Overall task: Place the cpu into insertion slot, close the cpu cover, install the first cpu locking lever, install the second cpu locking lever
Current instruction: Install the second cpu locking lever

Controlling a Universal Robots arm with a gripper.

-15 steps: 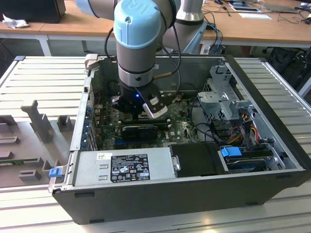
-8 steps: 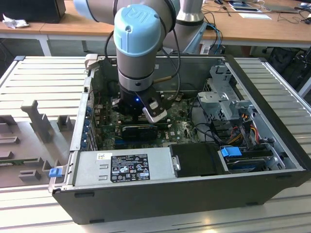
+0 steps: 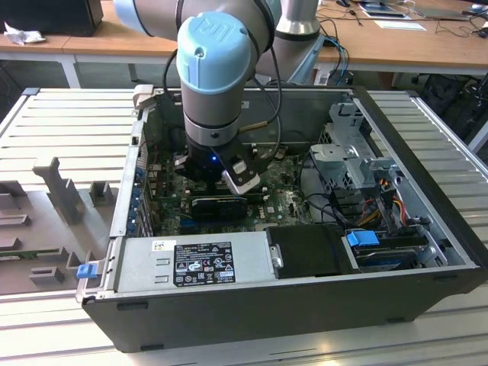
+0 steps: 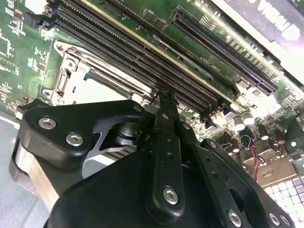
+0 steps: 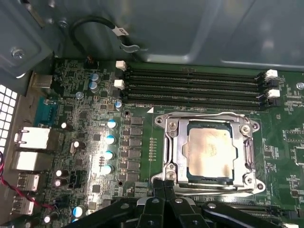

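Behind your work area runs a wooden table point(image 3: 396, 34) strewn with cables, and beneath the rig lies a ribbed metal platform point(image 3: 69, 122). On it you have an open computer case point(image 3: 290, 305), laid on its side, with a grey power supply point(image 3: 191, 259) along its near wall and a drive cage point(image 3: 354, 156) toward the exterior view's right. Your arm point(image 3: 213, 69) reaches straight down into the case over the green motherboard point(image 5: 85, 123).

In the first wrist view you see four long black memory slots point(image 5: 190, 85) just beyond the insertion slot point(image 5: 249, 154). The cpu cover point(image 5: 172, 142) lies flat, its silver frame around the chip. The cpu point(image 5: 211, 149) sits inside the socket, its pale metal face showing through the cover's window.

Your claw point(image 5: 164, 184) is at the socket's near edge, its two black fingertips point(image 5: 170, 186) pressed together with nothing between them, touching or just above the frame's rim; you cannot tell which. In the second wrist view the claw point(image 4: 166, 97) tips meet beside the memory slots.
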